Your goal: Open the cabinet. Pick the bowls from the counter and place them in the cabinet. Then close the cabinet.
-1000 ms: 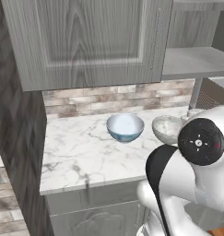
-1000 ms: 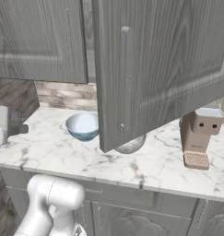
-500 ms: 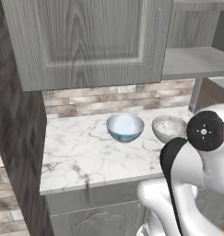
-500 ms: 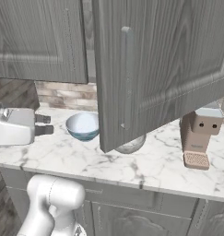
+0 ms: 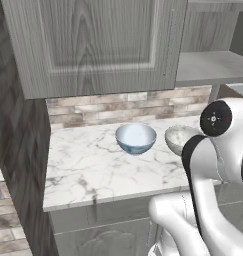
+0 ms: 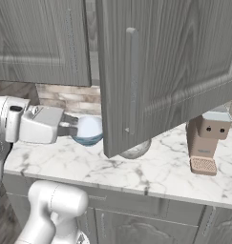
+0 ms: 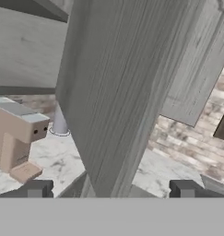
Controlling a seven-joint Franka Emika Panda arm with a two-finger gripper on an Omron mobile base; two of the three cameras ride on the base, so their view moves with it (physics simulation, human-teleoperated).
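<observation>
Swung further in from nine o'clock toward the blue bowl (image 6: 88,130), jaws wide and empty, door (image 6: 165,71) edge beside.

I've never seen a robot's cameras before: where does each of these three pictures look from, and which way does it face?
Left base view: behind the arm's left, looking forward and down at the counter, blue bowl, grey bowl and cabinet; the white arm rises at right.
Right base view: behind the arm's right, facing the open door; the arm and pincer reach in from the left.
Hand view: on the hand, looking along the open pincer at the door's edge.
Both base views share the counter and blue bowl.
</observation>
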